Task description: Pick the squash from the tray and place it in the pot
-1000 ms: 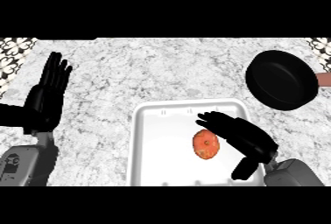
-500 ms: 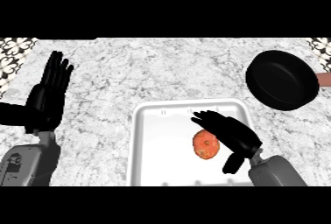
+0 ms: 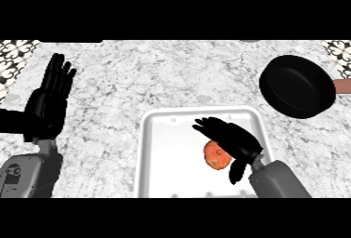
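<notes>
An orange, speckled squash (image 3: 216, 156) lies on the white tray (image 3: 165, 153), right of its middle. My right hand (image 3: 230, 139) hovers over the tray with its fingers straight, open, right beside the squash and covering its right edge; the thumb hangs down below it. The black pot (image 3: 297, 86) with a reddish handle (image 3: 341, 85) sits on the counter at the upper right, well apart from the tray. At the left edge, over the marble counter, my left hand (image 3: 48, 100) rests open with its fingers up.
The tray sits at the counter's near edge, in the middle. Patterned tile (image 3: 17, 53) shows at the far left and right corners. Bare marble counter (image 3: 165, 74) spreads between the tray, the pot and the left hand.
My right hand has slid leftwards and slightly down over the tray, closing in on the squash. The squash, pot and left hand have stayed put.
</notes>
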You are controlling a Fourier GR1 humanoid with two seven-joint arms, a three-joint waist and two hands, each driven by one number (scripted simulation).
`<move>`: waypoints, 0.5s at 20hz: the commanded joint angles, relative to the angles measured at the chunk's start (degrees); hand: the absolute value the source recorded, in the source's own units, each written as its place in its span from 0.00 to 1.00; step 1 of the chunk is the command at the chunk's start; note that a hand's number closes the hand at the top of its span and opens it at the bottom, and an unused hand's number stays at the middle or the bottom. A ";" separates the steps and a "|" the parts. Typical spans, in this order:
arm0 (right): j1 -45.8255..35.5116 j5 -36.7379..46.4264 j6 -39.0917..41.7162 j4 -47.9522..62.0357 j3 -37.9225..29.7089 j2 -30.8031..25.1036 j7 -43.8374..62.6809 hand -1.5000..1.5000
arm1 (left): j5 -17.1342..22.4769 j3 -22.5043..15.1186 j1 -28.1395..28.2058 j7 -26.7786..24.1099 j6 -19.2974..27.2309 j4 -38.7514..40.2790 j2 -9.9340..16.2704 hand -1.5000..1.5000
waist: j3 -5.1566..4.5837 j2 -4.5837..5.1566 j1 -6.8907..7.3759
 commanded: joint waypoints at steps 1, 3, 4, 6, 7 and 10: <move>-0.75 0.87 1.35 1.18 1.55 4.57 1.51 0.00 | -0.30 -0.46 0.73 -0.23 0.19 -1.83 -1.32 0.50 | 0.59 0.50 0.03; 3.58 4.32 -3.28 0.68 6.14 1.01 -5.63 1.00 | 1.71 2.27 -0.01 0.35 -2.25 -0.61 1.79 0.50 | 0.59 0.48 -0.05; 1.26 4.20 -4.74 2.65 5.63 3.34 -6.08 1.00 | 1.03 1.08 2.66 -1.79 -2.72 -0.82 0.72 0.50 | 0.60 0.53 0.22; 2.50 4.06 -8.31 3.35 3.72 0.82 -10.67 1.00 | 0.48 0.53 -0.58 2.37 -1.12 -1.86 0.52 0.50 | 0.62 0.53 -0.04; -0.58 5.04 -7.78 5.55 4.57 5.18 -7.66 1.00 | -0.17 0.21 3.46 -2.40 -1.46 -1.60 -0.77 0.50 | 0.60 0.58 0.32; 2.15 7.00 -7.34 2.31 6.02 5.22 -6.40 1.00 | -0.91 0.83 -3.27 0.55 0.52 2.73 -0.94 0.50 | 0.59 0.52 -0.31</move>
